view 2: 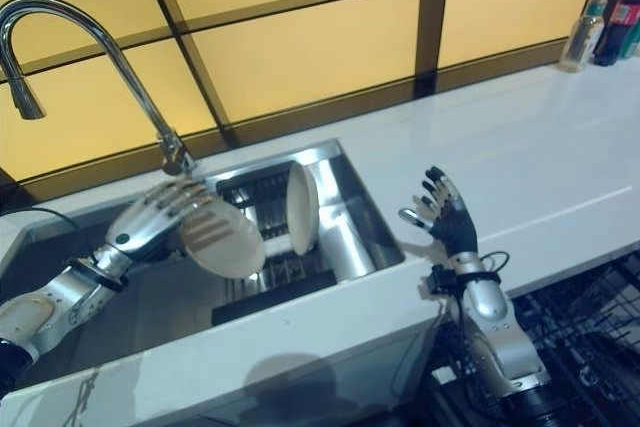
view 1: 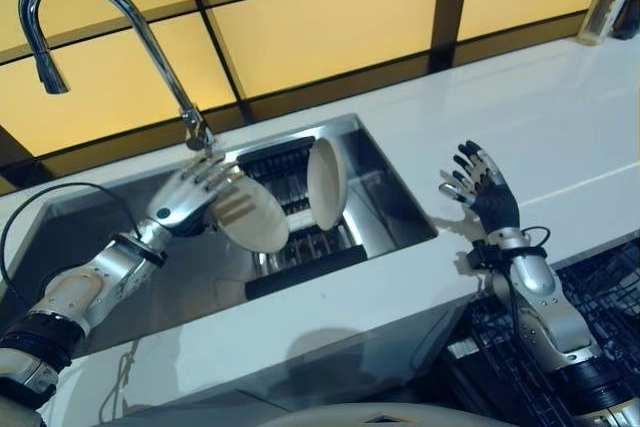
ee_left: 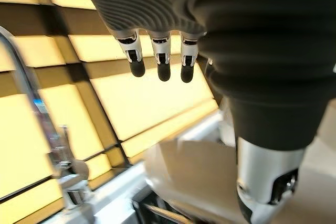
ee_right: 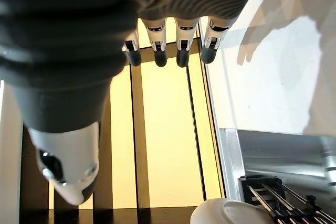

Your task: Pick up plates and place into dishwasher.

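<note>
The left hand (view 1: 183, 199) reaches with open fingers for a round, matte cream plate (view 1: 250, 215), tilted over the steel sink (view 1: 380, 187). A second plate (view 1: 325, 183) stands upright in the dark wire rack (view 1: 300, 247). The right hand (view 1: 487, 190) hovers with fingers spread over the glossy white counter (view 1: 560, 127).

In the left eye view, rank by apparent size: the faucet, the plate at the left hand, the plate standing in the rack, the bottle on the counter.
1. Faucet, the largest.
2. Plate at the left hand.
3. Plate standing in the rack, since it is seen at a slant.
4. Bottle, smallest, as it is farthest from the camera.
</note>
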Controlling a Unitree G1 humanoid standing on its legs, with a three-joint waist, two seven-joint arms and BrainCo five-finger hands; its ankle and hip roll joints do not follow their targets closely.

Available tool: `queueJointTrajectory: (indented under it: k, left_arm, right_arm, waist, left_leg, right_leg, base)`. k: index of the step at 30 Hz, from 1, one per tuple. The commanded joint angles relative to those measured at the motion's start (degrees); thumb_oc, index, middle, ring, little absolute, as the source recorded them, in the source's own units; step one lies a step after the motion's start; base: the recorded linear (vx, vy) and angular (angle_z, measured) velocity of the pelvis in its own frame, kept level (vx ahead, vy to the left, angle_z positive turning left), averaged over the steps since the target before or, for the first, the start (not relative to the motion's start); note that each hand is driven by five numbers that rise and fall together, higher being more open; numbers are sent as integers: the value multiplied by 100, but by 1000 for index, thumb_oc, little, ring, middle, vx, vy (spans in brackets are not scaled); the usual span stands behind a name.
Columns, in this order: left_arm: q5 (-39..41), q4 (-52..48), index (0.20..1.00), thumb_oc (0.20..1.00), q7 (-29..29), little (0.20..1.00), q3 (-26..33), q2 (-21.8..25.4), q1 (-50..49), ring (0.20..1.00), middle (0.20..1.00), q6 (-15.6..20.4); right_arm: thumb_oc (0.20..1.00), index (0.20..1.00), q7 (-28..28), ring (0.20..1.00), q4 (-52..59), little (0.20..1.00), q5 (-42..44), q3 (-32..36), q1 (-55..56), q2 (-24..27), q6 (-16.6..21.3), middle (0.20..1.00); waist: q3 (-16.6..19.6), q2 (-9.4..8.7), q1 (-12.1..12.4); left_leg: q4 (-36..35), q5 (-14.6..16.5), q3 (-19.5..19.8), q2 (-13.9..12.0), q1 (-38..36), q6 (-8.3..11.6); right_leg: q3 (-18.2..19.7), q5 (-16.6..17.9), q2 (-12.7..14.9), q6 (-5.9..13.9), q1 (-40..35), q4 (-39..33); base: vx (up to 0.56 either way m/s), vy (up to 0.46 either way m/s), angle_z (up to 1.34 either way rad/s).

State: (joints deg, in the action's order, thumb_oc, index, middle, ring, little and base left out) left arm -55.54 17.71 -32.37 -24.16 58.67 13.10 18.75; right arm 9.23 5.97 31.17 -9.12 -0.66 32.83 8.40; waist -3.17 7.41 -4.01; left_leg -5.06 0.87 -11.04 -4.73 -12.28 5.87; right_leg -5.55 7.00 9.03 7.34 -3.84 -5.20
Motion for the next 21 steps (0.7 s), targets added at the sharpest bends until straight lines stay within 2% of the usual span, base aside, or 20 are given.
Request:
queueJointTrajectory:
  k: [1,5,13,21]
  left_arm:
    - [-103,-93,1000,1000,50,1000,-37,727,607,1000,1000,133]
    - [-215,-222,1000,1000,509,1000,-212,793,670,1000,1000,484]
    - [-174,-110,1000,1000,806,1000,-396,749,774,1000,1000,413]
    - [-373,170,1000,1000,318,1000,-234,482,466,1000,1000,-159]
  right_arm:
    - [1000,1000,76,1000,90,1000,139,52,-155,222,347,1000]
    - [1000,1000,90,1000,118,1000,160,33,-119,249,313,1000]
    - [1000,1000,92,1000,113,1000,216,16,-76,314,275,1000]
    - [1000,1000,23,1000,110,1000,235,12,44,300,284,1000]
  waist:
    - [-49,-236,-115]
    - [-80,-221,-145]
    - [-150,-212,-188]
    - [-197,-261,-196]
  left_leg:
    - [356,541,-205,578,391,-634]
    - [391,569,-204,593,397,-661]
    - [403,591,-195,619,381,-697]
    - [411,582,-180,607,357,-709]
  right_leg:
    - [-343,-738,-22,64,-61,311]
    - [-320,-739,-5,90,-24,346]
    - [-246,-712,6,137,-2,350]
    - [-225,-712,11,159,-3,373]
  base:
    - [62,12,0]
    - [55,15,0]
    - [53,22,-1]
    - [48,13,-1]
